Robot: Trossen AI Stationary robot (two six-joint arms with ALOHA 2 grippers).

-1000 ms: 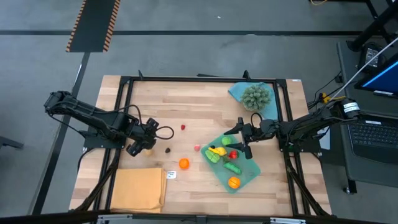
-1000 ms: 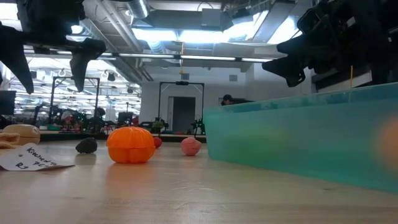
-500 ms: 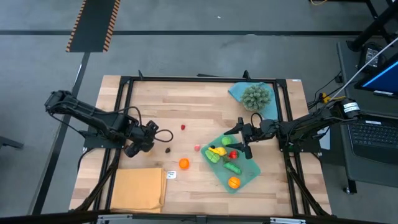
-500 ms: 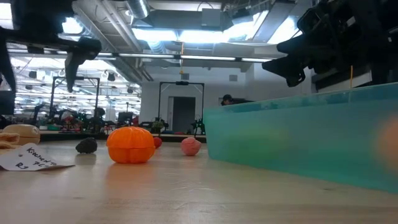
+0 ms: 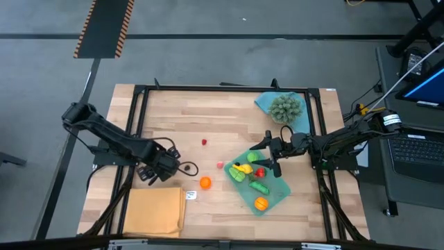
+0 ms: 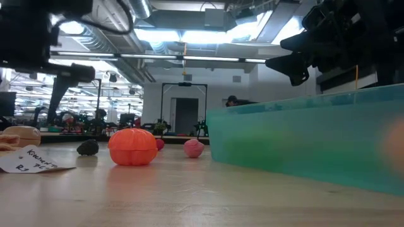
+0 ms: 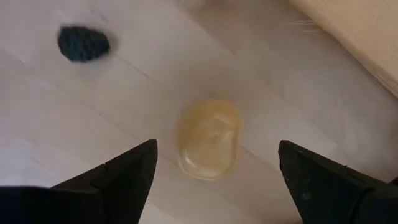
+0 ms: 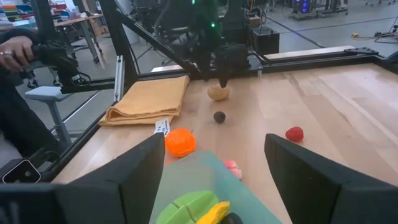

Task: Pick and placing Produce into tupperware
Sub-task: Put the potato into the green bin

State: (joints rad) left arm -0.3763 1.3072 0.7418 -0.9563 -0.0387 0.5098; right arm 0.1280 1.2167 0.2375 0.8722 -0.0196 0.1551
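Left end effector (image 7: 214, 165) open, straddling tan produce (image 7: 209, 139) on bare table (image 7: 323, 93).

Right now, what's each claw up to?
Left claw open over small tan toy potato. Right claw open above teal plastic tupperware. Nothing blocking.

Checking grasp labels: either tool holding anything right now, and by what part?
Nothing held. Left tool hangs open over the tan toy produce piece on the wooden table; right tool is open and empty above the teal plastic tupperware.
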